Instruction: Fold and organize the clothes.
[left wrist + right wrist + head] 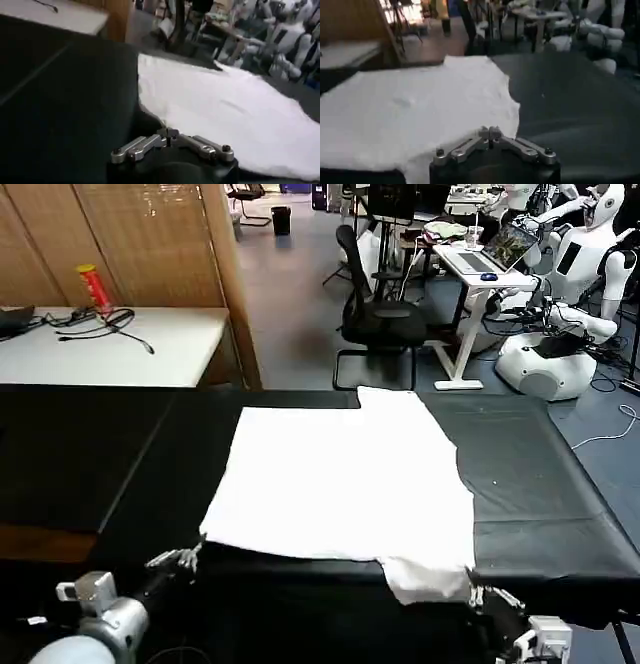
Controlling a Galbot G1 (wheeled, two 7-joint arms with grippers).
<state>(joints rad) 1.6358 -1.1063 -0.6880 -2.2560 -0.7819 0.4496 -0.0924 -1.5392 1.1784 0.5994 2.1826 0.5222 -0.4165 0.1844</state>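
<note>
The white T-shirt (pixel 340 484) lay spread flat on the black bench (pixel 540 474), so the left gripper (pixel 178 559) and right gripper (pixel 488 594), both closed on its edge, sat at its near corners, seemingly poised for a fold

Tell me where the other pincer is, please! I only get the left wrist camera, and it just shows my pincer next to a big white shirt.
Observer: The right pincer sits at the T-shirt's near right corner, by the front edge of the black table.
Operator: Is a sleeve poking out over there?
Observer: A small flap, probably a sleeve, sticks out toward the front edge, right beside that pincer.
Operator: Anything else around?
Observer: A red and yellow can stands on the white side table, far off on the left.
</note>
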